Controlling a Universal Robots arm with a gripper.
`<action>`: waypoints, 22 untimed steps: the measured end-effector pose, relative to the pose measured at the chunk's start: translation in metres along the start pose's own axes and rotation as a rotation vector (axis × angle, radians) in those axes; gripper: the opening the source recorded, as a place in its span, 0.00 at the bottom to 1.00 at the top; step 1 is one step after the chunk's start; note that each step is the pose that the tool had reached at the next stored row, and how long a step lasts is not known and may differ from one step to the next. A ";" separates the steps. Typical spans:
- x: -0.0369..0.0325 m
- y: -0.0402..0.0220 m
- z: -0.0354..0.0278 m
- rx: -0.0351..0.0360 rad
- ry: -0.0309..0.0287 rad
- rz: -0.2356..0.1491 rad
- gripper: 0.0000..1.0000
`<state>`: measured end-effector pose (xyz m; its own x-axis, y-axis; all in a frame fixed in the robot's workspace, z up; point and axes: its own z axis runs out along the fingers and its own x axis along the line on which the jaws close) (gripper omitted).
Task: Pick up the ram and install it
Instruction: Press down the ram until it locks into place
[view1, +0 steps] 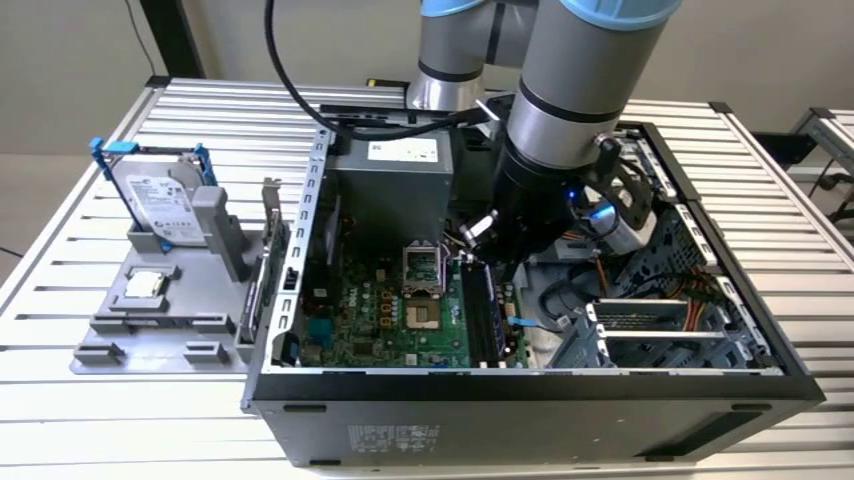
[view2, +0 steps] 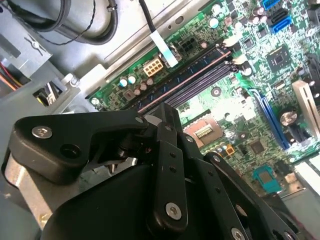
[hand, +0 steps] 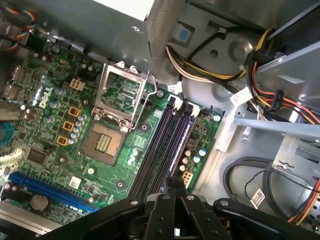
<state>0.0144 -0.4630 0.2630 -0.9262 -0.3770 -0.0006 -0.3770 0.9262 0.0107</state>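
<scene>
The ram (view1: 491, 315) is a thin blue stick standing on edge in one of the black memory slots on the green motherboard (view1: 387, 310), inside the open computer case. In the first wrist view its blue upper edge (hand: 182, 140) runs straight in between my fingertips. My gripper (view1: 478, 245) reaches down into the case over the far part of the ram, hidden partly by the arm. Its black fingers (hand: 162, 200) are drawn together on the ram's upper edge. In the second wrist view the gripper (view2: 167, 112) hangs just above the slots (view2: 190, 75).
The open processor socket (hand: 122, 97) lies beside the slots. Bundled cables (hand: 280, 100) and a drive cage (view1: 667, 320) crowd the case toward the exterior view's right. A grey power supply (view1: 394, 175) sits at the back. A fixture with a hard drive (view1: 167, 205) stands outside the case.
</scene>
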 end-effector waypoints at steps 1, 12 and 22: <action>0.0000 0.0000 0.0000 0.0000 0.0001 -0.009 0.00; 0.0000 0.0000 0.0000 -0.0003 0.0010 -0.104 0.00; 0.0000 0.0000 0.0000 -0.0004 0.0025 -0.245 0.00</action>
<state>0.0144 -0.4630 0.2630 -0.8072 -0.5902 -0.0007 -0.5902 0.8072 0.0109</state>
